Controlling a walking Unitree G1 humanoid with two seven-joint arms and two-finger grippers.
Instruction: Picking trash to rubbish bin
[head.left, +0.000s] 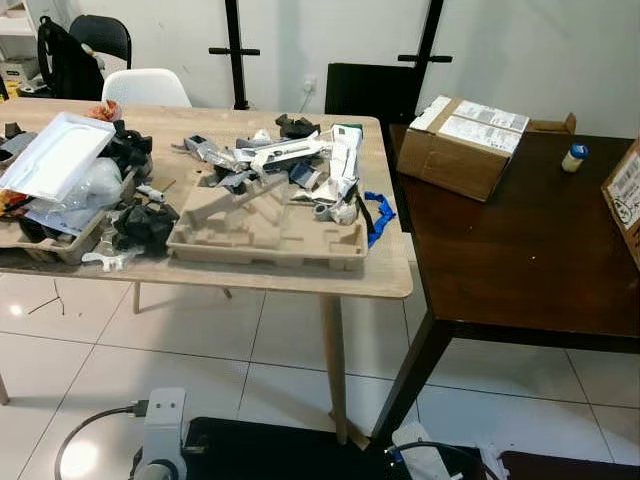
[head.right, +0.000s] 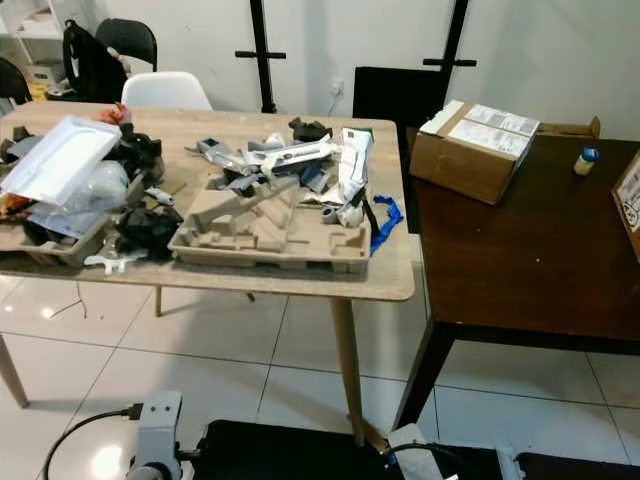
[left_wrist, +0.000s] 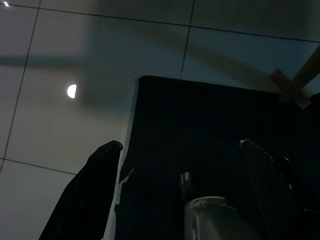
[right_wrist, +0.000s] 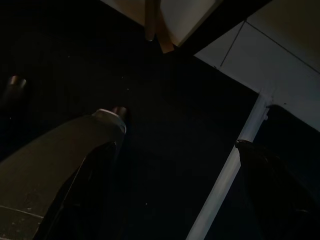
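trash (head.left: 262, 165) heaped on light table (head.left: 385, 275), left end effector (left_wrist: 180, 150) and right end effector (right_wrist: 175, 145) – both spread, hanging low over floor

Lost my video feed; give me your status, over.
Left hand and right hand open, hanging low, holding nothing. Trash heaped around moulded beige pulp tray on light wooden table. No bin seen.

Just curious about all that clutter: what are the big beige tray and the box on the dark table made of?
The beige tray looks like moulded paper pulp: matte, with soft-edged shaped recesses. The box looks like brown corrugated cardboard with white printed labels on top.
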